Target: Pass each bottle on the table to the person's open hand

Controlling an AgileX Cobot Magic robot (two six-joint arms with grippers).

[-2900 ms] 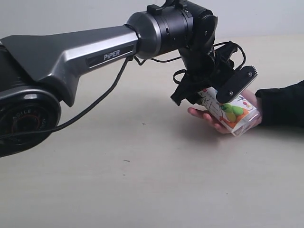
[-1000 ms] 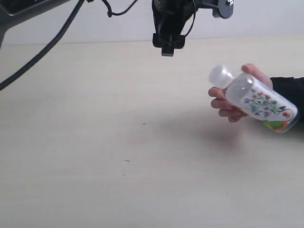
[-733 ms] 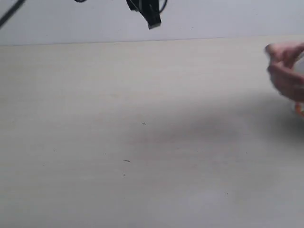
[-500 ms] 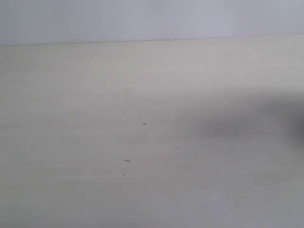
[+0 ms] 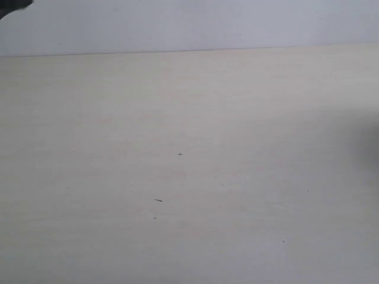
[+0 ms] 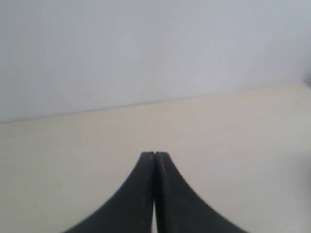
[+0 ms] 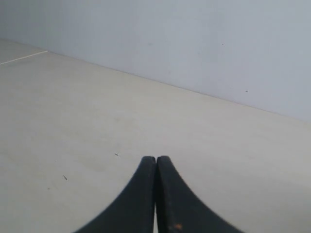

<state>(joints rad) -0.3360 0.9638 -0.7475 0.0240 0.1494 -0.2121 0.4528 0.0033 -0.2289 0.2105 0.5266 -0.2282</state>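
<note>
Pale cream table (image 5: 249, 106) under grey wall (image 5: 177, 23), few dark specks (image 5: 180, 154). Left gripper (image 6: 155, 155) tips pressed together, holding nothing, above table. Right gripper (image 7: 156, 159) same. No bottle visible in any view. Dark blur (image 5: 10, 5) at exterior corner, possibly arm.

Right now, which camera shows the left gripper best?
Left wrist view: the left gripper sits centred, jaws shut, empty. The exterior view shows no gripper; the right wrist view shows only the right gripper.
</note>
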